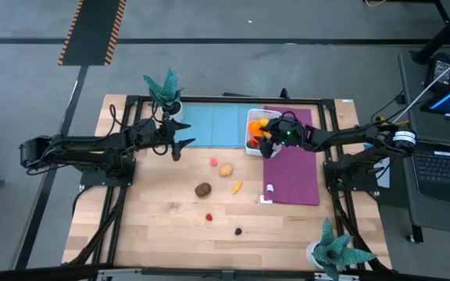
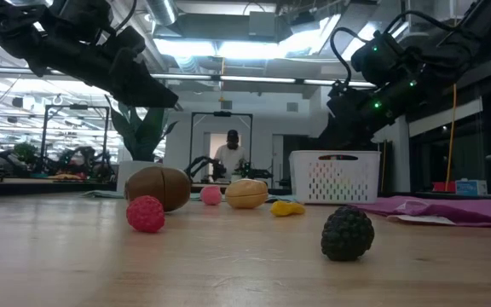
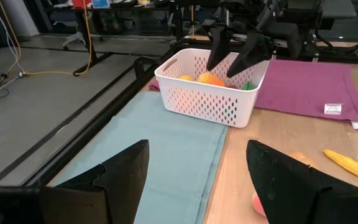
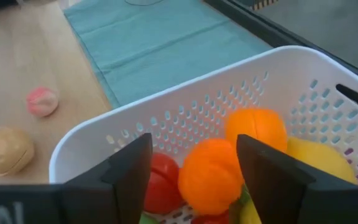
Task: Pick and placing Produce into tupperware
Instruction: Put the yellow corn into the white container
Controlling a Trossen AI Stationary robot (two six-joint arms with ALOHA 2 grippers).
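Note:
The tupperware [image 1: 253,134] is a white perforated basket at the far middle of the table, between a blue and a purple mat. It holds orange [image 4: 211,175], yellow [image 4: 319,163] and red [image 4: 160,186] produce. My right gripper [image 4: 194,142] hangs open just above it, its fingers on either side of the orange piece, which lies in the basket; the left wrist view shows this gripper [image 3: 222,70] from the front. More produce lies loose on the wood: pink [image 1: 214,162], tan [image 1: 226,169], brown [image 1: 202,189], yellow [image 1: 237,186], red [image 1: 208,218], dark [image 1: 238,231]. My left gripper [image 1: 180,145] waits open over the blue mat's left part.
The blue mat [image 1: 209,125] and the purple mat [image 1: 295,173] lie flat beside the basket. Teal potted plants stand at the far left [image 1: 165,90] and near right [image 1: 336,250]. A black frame borders the table. A person [image 2: 231,155] stands far behind.

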